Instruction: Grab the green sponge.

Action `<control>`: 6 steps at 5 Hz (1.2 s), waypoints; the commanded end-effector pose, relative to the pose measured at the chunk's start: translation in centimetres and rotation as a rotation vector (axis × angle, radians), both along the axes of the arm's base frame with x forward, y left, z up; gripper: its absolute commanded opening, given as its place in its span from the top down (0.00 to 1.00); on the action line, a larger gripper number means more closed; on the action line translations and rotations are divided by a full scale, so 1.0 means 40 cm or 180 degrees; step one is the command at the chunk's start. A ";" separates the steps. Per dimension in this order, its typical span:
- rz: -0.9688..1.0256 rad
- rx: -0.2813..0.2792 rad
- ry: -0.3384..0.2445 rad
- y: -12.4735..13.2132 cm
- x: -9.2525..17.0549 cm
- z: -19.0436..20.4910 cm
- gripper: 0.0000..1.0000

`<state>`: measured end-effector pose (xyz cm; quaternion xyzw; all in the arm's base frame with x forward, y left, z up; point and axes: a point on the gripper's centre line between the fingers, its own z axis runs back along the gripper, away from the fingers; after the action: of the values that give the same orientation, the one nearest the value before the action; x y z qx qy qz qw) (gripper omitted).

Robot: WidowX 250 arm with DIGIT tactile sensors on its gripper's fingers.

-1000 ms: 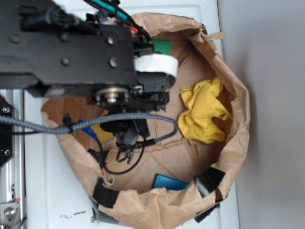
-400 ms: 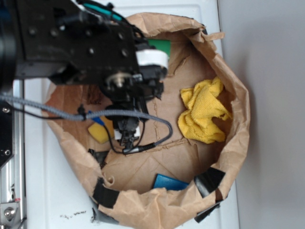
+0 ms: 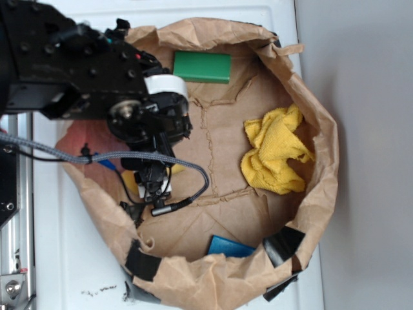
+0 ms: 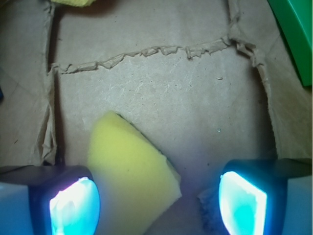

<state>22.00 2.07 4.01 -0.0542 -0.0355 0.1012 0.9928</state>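
Observation:
A yellow-green foam sponge (image 4: 129, 171) lies on the brown paper floor; it is the only sponge I see. In the exterior view the sponge (image 3: 131, 182) is mostly hidden under the arm. My gripper (image 4: 156, 200) is open just above it, the left fingertip over the sponge's left side and the right fingertip over bare paper. The same gripper (image 3: 155, 190) points down at the left of the paper basin. A bright green flat rectangular block (image 3: 202, 67) lies at the back, and the block (image 4: 298, 34) shows at the top right of the wrist view, well away from the fingers.
A crumpled paper bag (image 3: 322, 174) forms a walled basin around everything. A yellow cloth (image 3: 276, 152) lies on the right, a blue flat piece (image 3: 229, 247) at the front, and black tape (image 3: 284, 244) on the front rim. The paper floor has torn seams.
The arm has swung left and slightly forward, uncovering the green block at the back. The gripper now sits further left, over the yellow-green sponge.

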 end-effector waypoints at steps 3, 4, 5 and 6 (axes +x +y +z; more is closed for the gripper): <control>-0.0220 -0.0033 0.0086 -0.072 -0.015 -0.012 0.00; -0.0267 0.0098 -0.0034 -0.067 -0.029 -0.080 0.00; -0.0237 0.0176 -0.0050 -0.060 -0.025 -0.103 1.00; -0.0231 0.0119 -0.0014 -0.057 -0.013 -0.078 1.00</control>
<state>21.65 -0.35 1.22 -0.0384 -0.0431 0.0640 0.9963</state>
